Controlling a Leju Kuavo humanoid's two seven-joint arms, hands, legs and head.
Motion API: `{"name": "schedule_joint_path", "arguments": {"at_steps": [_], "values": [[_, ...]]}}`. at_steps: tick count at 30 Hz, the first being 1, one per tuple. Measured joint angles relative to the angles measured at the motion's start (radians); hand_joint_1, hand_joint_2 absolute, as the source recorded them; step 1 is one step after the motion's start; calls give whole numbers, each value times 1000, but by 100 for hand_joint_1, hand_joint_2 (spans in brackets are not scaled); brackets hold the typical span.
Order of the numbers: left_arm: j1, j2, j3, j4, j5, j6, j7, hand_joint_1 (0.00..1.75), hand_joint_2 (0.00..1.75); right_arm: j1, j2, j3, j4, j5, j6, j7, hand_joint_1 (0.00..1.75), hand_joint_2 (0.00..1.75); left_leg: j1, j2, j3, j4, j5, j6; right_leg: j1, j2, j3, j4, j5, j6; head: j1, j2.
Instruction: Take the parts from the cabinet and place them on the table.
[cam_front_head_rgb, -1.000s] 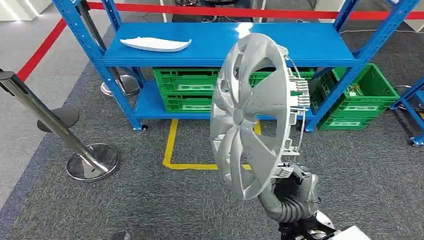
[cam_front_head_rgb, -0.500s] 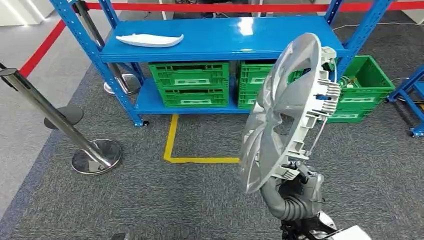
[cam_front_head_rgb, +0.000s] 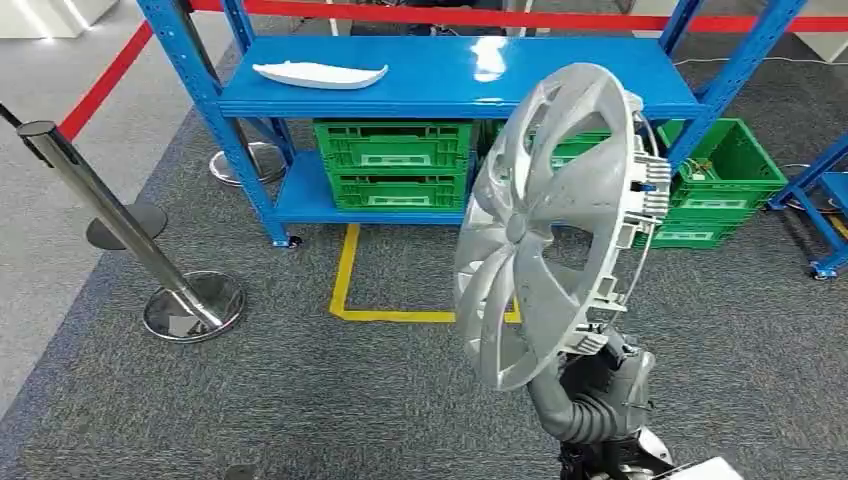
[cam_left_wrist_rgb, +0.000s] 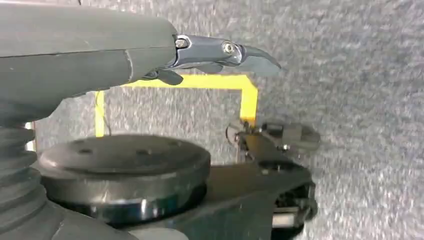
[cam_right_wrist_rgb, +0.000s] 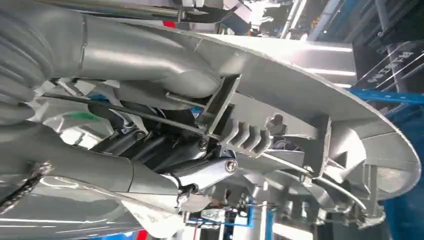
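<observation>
A grey carpeted floor (cam_front_head_rgb: 300, 400) marked with a yellow tape outline (cam_front_head_rgb: 345, 290) stretches before a blue cabinet (cam_front_head_rgb: 450, 85) of open shelves, green crates (cam_front_head_rgb: 395, 165) stacked on its lower shelf and a red barrier tape across the back. In the head view, a silver wheel cover (cam_front_head_rgb: 550, 230) stands nearly on edge above the floor in front of the cabinet, gripped at its lower rim by the right hand (cam_front_head_rgb: 600, 385), which sits directly beneath it. A second white part (cam_front_head_rgb: 320, 73) lies near the left end of the cabinet's top shelf, well apart from either hand. A chrome stanchion (cam_front_head_rgb: 130, 235) stands at the left.

The left wrist view looks down at carpet and the yellow tape; the left hand (cam_left_wrist_rgb: 220, 52) hangs over the floor with nothing in it, its dark fingers (cam_left_wrist_rgb: 255, 55) extended.

The right wrist view sits close behind the cover's ribbed back face, where the right hand's fingers (cam_right_wrist_rgb: 150, 145) close around the rim among clips and the thin wire retaining ring (cam_right_wrist_rgb: 150, 115).

The cover looks like thin moulded plastic: light and fairly stiff, but broad and liable to swing from a single rim hold, with clips that could snap. The rim or a sturdy spoke appears the safest place to take hold.
</observation>
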Motion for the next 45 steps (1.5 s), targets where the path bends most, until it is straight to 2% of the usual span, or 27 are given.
{"name": "schedule_joint_path", "arguments": {"at_steps": [1,3,4,6,7,9,11,12,13,14,17,19,22,23,24,26,27,28,29,32,33,36,38,39,42,43,45], "values": [[0,-2,-6,0,-3,5,0,0,175,0,0,0,0,2,-5,5,175,175,0,-1,0,5,-3,-4,-1,-1,48,-95,43,-1,0,0],[-2,-2,-11,0,-9,5,1,0,175,-3,3,0,2,5,-17,15,175,175,-10,-4,-16,27,-9,-14,1,0,91,-169,36,-6,1,0],[-2,-3,-14,0,-11,5,3,0,175,-4,6,0,3,4,-22,19,175,175,-9,-4,-25,29,-6,-19,1,3,82,-162,32,-17,-3,0],[0,-3,-14,0,-14,5,6,0,175,0,9,-2,4,0,-27,23,175,175,-9,-2,-29,32,-3,-23,2,5,75,-159,34,-23,-2,0],[0,-3,-15,0,-14,5,7,0,175,0,12,-2,6,-1,-30,24,175,175,-9,-4,-30,36,-11,-27,-7,2,76,-165,39,-32,-1,0],[0,-5,-19,0,-14,5,8,0,175,-3,20,-5,6,-1,-35,24,175,175,-5,-5,-63,112,-72,-42,-7,0,72,-164,42,-43,-13,0],[1,-4,-24,0,-14,3,8,0,175,-4,26,-6,6,-1,-39,21,175,175,0,-5,-130,269,-147,-50,-5,-1,64,-164,45,-47,-13,0],[2,-4,-26,0,-14,2,8,0,175,-4,29,-6,6,-1,-41,21,175,175,0,-5,-154,328,-164,-51,-4,-1,61,-164,47,-49,-13,0],[3,-4,-29,0,-14,1,8,0,175,-4,31,-8,6,-1,-41,21,175,175,0,-5,-156,338,-157,-50,-4,-1,59,-164,49,-49,-13,0],[4,-4,-30,0,-14,0,8,0,175,-3,34,-9,6,2,-47,19,175,175,0,-5,-138,304,-126,-47,-3,0,59,-164,51,-49,-13,0],[2,-4,-32,0,-16,-2,8,0,175,-4,45,-13,5,8,-66,12,175,175,-4,-6,-16,62,-8,-22,0,2,60,-164,55,-45,-12,0],[0,-5,-32,0,-16,-2,8,0,175,-5,55,-15,6,3,-77,11,175,175,-10,-6,-7,29,-21,-15,4,1,49,-161,62,-35,-13,0],[4,-5,-32,0,-15,-2,8,0,175,-6,64,-16,5,-13,-77,19,175,175,-6,-6,-14,17,-7,-5,5,-1,47,-168,73,-16,-11,0],[3,-7,-32,0,-15,-2,8,0,175,-5,64,-17,6,-11,-78,20,175,175,-2,-3,-12,9,1,-4,3,2,32,-156,57,-14,-12,0],[1,-8,-32,0,-15,-2,8,0,175,-7,64,-18,5,-4,-82,19,175,175,-1,-3,-17,8,7,4,3,2,14,-112,18,-9,-5,0],[2,-10,-32,0,-15,-3,9,0,175,-8,64,-18,6,12,-96,18,175,175,-3,-1,-26,9,11,6,1,1,-54,50,-64,-1,-3,0],[3,-10,-32,0,-15,-2,9,0,175,-8,64,-18,6,17,-98,18,175,175,-4,0,-30,10,13,7,1,1,-83,122,-89,2,-3,0],[3,-10,-32,0,-15,-2,9,0,175,-8,64,-19,6,19,-100,18,175,175,-4,0,-32,11,14,7,1,1,-89,145,-89,4,-3,0],[3,-10,-32,0,-15,-2,9,0,175,-8,64,-19,7,22,-104,18,175,175,-4,0,-33,13,14,6,1,1,-72,125,-69,4,-3,0],[3,-11,-32,0,-16,-2,10,0,175,-8,64,-19,7,27,-112,19,175,175,-4,-2,-33,21,12,1,1,-1,70,-128,44,-4,-3,0],[2,-11,-32,0,-18,-2,11,0,175,-10,64,-19,7,24,-112,19,175,175,-13,-2,-37,25,10,-4,5,-1,93,-160,25,-8,-3,0],[3,-11,-35,0,-31,0,20,0,175,-8,67,-19,6,16,-113,20,175,175,-10,-2,-51,34,17,-17,6,4,86,-164,28,-23,-5,0],[3,-10,-39,0,-35,0,27,0,175,-8,67,-21,6,58,-147,23,175,175,-9,-4,-54,42,5,-26,-2,0,88,-171,36,-37,-4,0],[3,-11,-39,0,-36,0,28,0,175,-8,68,-21,6,91,-168,23,175,175,-9,-5,-65,71,-22,-35,-2,0,86,-171,37,-41,-12,0],[4,-11,-39,0,-37,-2,30,0,175,-8,72,-24,6,151,-204,22,175,175,0,-4,-163,298,-134,-49,-2,-2,78,-170,39,-49,-15,0],[5,-11,-39,0,-37,-3,31,0,175,-8,72,-24,6,152,-206,22,175,175,1,-4,-183,345,-142,-51,-2,-2,77,-169,40,-49,-16,0],[5,-11,-39,0,-36,-3,31,0,175,-8,72,-25,6,153,-209,22,175,175,3,-4,-174,335,-121,-51,-2,-1,77,-168,40,-49,-15,0]]}}
